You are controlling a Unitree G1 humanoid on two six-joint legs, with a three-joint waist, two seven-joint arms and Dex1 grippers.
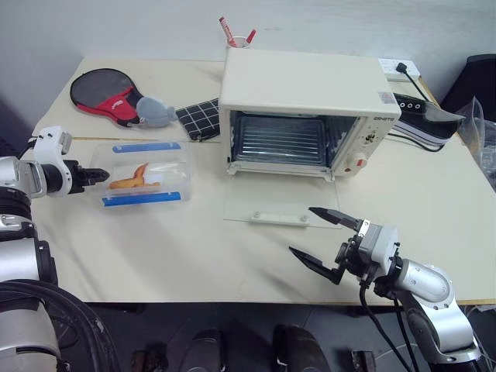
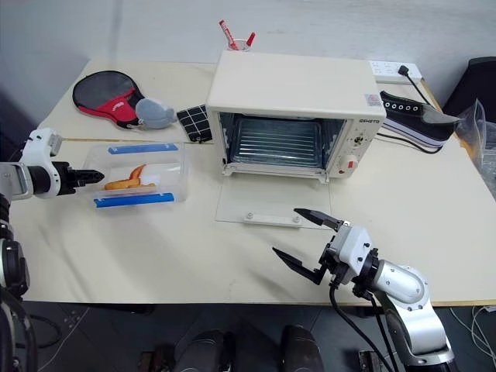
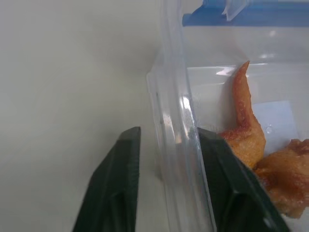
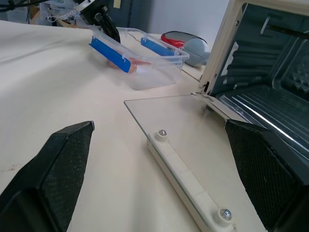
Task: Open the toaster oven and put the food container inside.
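Left wrist view: clear, smooth-walled food container (image 3: pixel 176 121).

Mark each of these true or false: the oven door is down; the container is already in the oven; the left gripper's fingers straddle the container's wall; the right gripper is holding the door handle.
1. The toaster oven door is down: true, the glass door lies flat on the table.
2. The food container is in the oven: false, it sits on the table beside the oven.
3. The left gripper straddles the container's wall: true.
4. The right gripper holds the door handle: false, it hangs open, apart from the handle.
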